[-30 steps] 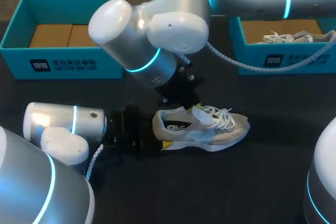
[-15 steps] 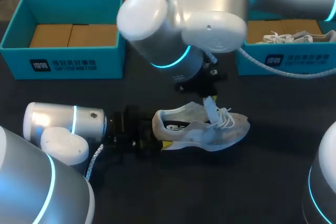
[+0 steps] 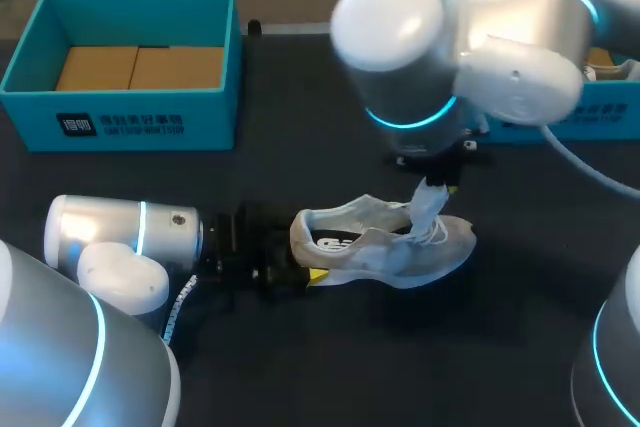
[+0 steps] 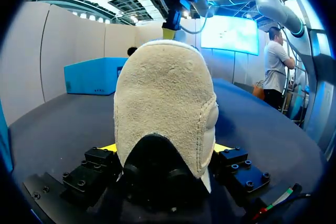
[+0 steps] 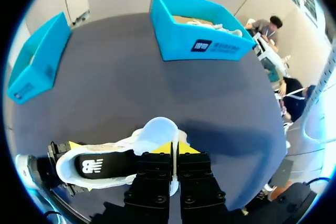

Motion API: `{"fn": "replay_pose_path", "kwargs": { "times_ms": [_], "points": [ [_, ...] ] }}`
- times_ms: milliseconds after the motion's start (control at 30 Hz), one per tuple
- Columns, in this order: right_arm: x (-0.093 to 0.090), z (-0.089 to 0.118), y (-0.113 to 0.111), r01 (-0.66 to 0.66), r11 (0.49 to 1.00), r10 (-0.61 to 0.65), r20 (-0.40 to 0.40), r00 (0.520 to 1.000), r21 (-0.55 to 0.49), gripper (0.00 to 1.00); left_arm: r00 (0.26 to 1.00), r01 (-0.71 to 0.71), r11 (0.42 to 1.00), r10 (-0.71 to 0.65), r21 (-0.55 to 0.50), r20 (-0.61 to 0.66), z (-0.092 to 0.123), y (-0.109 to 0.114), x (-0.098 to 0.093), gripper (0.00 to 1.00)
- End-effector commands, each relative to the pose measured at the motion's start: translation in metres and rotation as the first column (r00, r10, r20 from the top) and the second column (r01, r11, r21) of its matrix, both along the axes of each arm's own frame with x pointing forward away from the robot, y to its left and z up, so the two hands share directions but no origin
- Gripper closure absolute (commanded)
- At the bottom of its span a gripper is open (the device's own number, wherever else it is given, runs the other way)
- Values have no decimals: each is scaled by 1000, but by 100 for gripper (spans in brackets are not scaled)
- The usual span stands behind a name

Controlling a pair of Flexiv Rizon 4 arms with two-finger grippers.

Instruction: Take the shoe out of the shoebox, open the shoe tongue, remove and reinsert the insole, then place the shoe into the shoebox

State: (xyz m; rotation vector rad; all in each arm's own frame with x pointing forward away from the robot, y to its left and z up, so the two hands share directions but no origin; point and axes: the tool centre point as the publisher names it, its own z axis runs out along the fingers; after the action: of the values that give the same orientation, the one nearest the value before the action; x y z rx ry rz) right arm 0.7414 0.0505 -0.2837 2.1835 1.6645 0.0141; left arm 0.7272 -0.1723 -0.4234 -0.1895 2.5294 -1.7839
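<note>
So the right gripper [image 5: 173,148] has its two yellow tips pinched almost together on the tongue [image 5: 156,129], which stands up off the shoe [image 5: 118,145]. From overhead you can barely see that gripper [image 3: 433,185]. The right arm [image 3: 470,57] sits over it, and only the tongue [image 3: 430,209] pokes out below.

The left gripper [image 4: 164,149] is clamped on the heel [image 4: 165,103], one yellow tip on each side. The heel fills that wrist view, so the rest of the shoe is hidden behind it. Overhead, the left gripper [image 3: 300,272] is mostly dark shapes against the dark table [image 3: 350,367], with just a bit of yellow showing.

The shoe [image 3: 390,252] sits on the table, well apart from both teal boxes, toe toward the right arm's side. The insole [image 5: 102,165] is inside it, black with a white logo.

The left box [image 3: 120,122] has brown cardboard [image 3: 140,67] in it. The right box [image 3: 610,117] is mostly covered by the arm overhead. In the right wrist view that box [image 5: 199,45] has something white in it, too small to tell what.
</note>
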Motion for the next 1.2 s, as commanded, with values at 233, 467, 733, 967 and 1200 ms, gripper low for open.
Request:
{"fn": "replay_pose_path", "kwargs": {
  "times_ms": [233,467,733,967,1200],
  "points": [
    [-2,-2,5,28,996,-30,20,999,90,0,1000,-3,1000,3,0,1,-2,0,-2,100],
    [-4,7,11,10,992,-3,-59,998,125,0,1000,-3,1000,3,0,1,-2,0,-2,100],
    [-7,19,35,-86,975,116,-141,983,203,0,1000,-3,1000,3,0,1,-2,0,-2,100],
    [-8,19,38,-98,974,128,-140,982,205,0,1000,-3,1000,3,0,1,-2,0,-2,100],
    [-8,19,38,-98,974,128,-140,982,205,0,1000,-3,1000,3,0,1,-2,0,-2,100]
  ]
}}
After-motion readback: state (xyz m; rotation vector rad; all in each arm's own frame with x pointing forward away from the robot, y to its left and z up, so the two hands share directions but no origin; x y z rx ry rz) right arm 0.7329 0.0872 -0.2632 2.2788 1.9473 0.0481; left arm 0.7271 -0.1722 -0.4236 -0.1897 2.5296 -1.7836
